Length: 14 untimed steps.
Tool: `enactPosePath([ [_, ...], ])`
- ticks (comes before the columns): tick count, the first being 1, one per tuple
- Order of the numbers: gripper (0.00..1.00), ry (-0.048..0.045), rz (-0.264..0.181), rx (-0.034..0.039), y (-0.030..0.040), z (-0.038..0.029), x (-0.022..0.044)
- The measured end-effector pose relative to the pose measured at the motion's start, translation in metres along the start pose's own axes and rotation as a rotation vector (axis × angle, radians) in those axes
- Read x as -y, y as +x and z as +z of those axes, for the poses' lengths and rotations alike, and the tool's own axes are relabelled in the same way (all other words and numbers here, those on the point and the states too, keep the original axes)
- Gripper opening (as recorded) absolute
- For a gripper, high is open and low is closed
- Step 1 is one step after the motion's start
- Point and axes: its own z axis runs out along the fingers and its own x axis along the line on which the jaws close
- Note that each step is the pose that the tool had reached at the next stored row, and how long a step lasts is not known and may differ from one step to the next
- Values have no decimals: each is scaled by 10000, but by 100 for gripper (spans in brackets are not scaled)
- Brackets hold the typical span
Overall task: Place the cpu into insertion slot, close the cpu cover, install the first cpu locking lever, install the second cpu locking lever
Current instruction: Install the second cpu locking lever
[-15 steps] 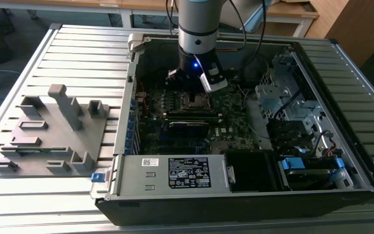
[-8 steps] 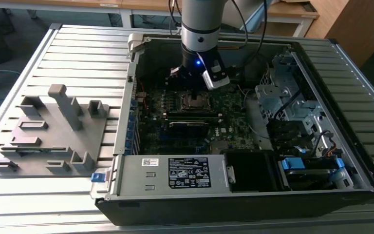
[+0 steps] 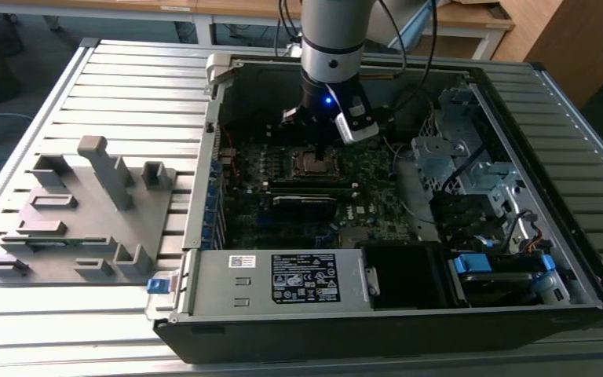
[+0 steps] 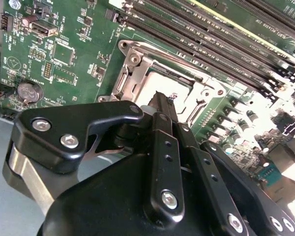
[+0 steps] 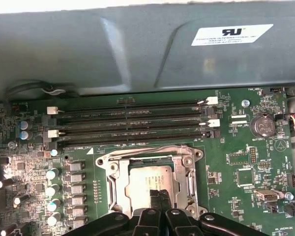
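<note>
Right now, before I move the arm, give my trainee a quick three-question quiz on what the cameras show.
1. True or false: the cpu lies in the insertion slot.
2. The gripper tips are over: A) the cpu, B) the memory slots, C) the power supply.
3. Fill in: the coin battery sits on the ____ circuit board.

Key: 1 true; 2 A; 3 green.
</note>
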Motion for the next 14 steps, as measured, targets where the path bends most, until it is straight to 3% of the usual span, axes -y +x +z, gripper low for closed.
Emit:
enactPosePath([
  [14,10,0,0,0,-2,-20,-2],
])
